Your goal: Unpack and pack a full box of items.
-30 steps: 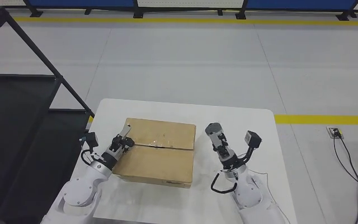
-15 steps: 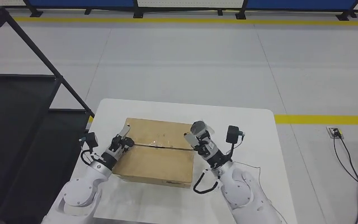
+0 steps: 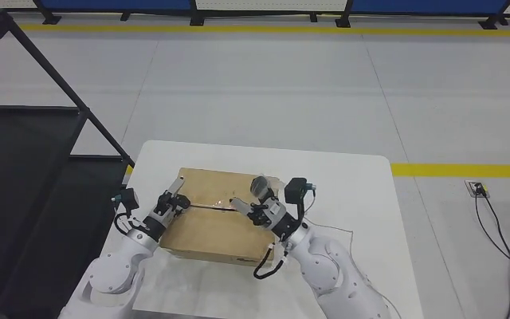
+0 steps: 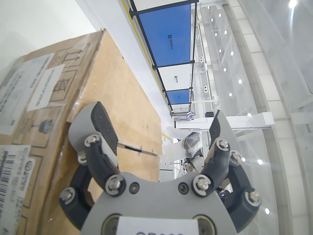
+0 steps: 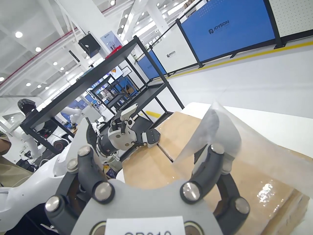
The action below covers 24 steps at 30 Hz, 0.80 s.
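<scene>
Hall with pale floor [image 3: 263, 88], a yellow line across it and blue panels at the far side. A black rack [image 3: 40, 183] stands off the left edge of the white desk [image 3: 351, 171].

Box [image 3: 219, 235]: brown cardboard, lying flat on the left half of the desk, nearer to the back edge. Flaps closed; the seam [image 3: 209, 208] runs left to right across the top. Printed labels on its left side wall.

Left gripper [image 4: 157, 113]: at the left end of the box, level with the seam. Jaws spread. One pad [image 4: 102, 121] lies against the top left edge of the box; the other is in free air, touching nothing.

Right gripper [image 3: 251, 201]: above the box top, over the right part of the seam. Jaws spread wide, not pinching anything.

Tape [image 5: 220, 128]: a clear strip, lifted from the box top and standing up as a curled flap. It lies against one finger of the right gripper; its lower part runs back down onto the cardboard towards the right end of the box. Cannot tell whether it is stuck to the finger or only leaning on it.
</scene>
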{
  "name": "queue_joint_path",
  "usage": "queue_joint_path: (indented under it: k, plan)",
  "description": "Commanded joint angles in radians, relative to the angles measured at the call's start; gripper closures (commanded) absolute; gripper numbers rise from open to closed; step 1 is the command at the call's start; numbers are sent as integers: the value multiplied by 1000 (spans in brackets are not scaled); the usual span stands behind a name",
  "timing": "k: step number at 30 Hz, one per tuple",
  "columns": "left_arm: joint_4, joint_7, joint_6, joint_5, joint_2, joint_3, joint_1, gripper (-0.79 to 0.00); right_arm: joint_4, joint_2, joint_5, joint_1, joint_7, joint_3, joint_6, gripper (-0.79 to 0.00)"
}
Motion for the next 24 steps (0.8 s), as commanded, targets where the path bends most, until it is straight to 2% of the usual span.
queue_joint_path:
  k: [1, 17, 24]
  plan:
    - [1, -4, -1, -1, -1, -2, 1, -785, 11, -4, -6, 14, 6, -14, 17, -785]
    - [5, -22, -4, 0, -7, -21, 6, -785, 79, -27, -12, 80, 113, -84, 81, -785]
    - [3, -30, -8, 3, -9, -28, 11, -785, 83, -33, -33, 87, 125, -106, 89, -785]
